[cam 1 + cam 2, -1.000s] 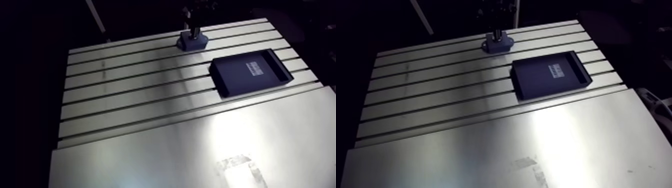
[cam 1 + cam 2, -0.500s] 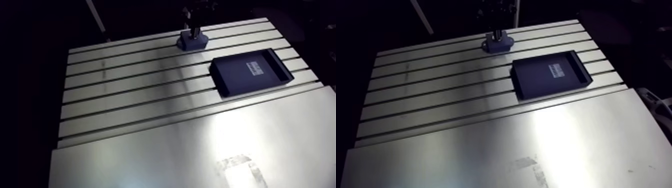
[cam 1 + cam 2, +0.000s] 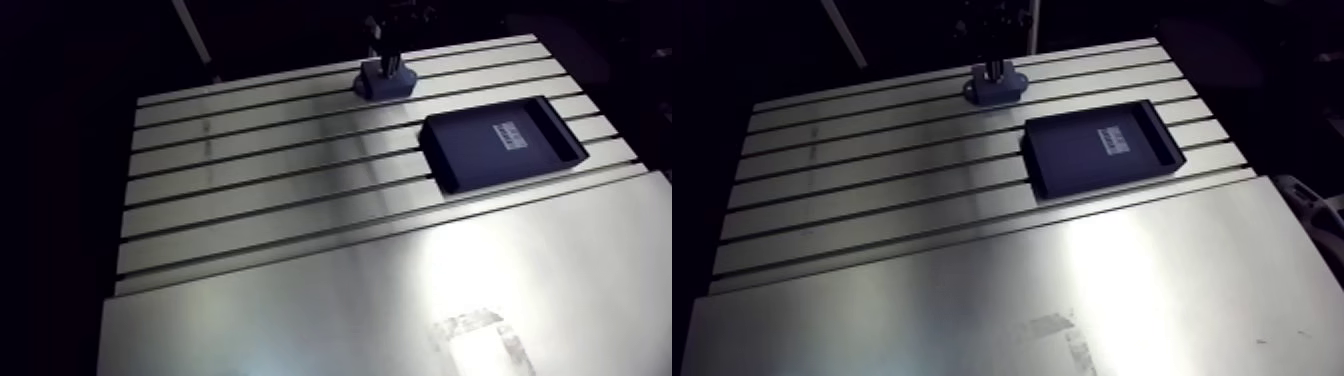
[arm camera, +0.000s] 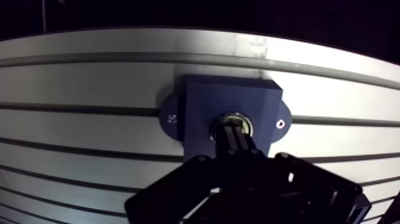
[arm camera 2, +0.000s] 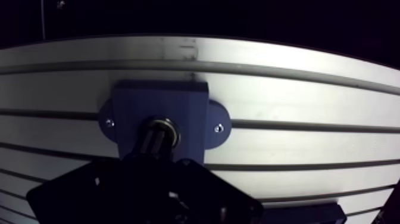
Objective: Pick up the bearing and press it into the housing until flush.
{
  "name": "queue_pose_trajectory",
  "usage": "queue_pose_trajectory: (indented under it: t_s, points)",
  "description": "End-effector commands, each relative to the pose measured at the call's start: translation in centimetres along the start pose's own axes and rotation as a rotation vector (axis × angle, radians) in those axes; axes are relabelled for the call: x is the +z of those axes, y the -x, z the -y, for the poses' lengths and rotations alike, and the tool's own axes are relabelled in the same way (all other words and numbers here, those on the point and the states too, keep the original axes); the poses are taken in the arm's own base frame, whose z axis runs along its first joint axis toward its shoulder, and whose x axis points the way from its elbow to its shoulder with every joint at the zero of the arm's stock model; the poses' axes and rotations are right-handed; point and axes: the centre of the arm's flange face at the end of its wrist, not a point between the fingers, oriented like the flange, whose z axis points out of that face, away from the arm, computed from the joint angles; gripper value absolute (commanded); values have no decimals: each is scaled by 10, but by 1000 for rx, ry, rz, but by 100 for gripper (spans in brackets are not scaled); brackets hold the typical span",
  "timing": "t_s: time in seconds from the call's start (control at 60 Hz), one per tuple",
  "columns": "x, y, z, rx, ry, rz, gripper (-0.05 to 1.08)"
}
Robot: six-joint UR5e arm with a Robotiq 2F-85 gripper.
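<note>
A dark blue housing (image 4: 199, 101) with two bolt ears sits on the slotted table near its far edge; the arm view shows the same housing (image 3: 385, 84). A metal bearing (image 4: 245, 121) shows as a shiny ring in the housing's centre bore. My gripper (image 4: 232, 130) stands straight over the bore. Its two fingers are shut together, and their tips rest on the bearing's middle. How deep the bearing sits in the bore is hidden by the fingers.
An empty dark tray (image 3: 500, 140) with a white label lies on the slotted aluminium table (image 3: 250, 170), to the right of and nearer than the housing. A smooth metal plate (image 3: 400, 300) covers the near part of the table.
</note>
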Motion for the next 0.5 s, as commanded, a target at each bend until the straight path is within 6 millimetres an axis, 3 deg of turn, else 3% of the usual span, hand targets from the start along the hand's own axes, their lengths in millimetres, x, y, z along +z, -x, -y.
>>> queue_pose_trajectory:
  t_s: [0.017,0.5]
  points:
    - [1,0,0,-7,1,2,108]
    - [6,0,0,-9,-2,9,108]
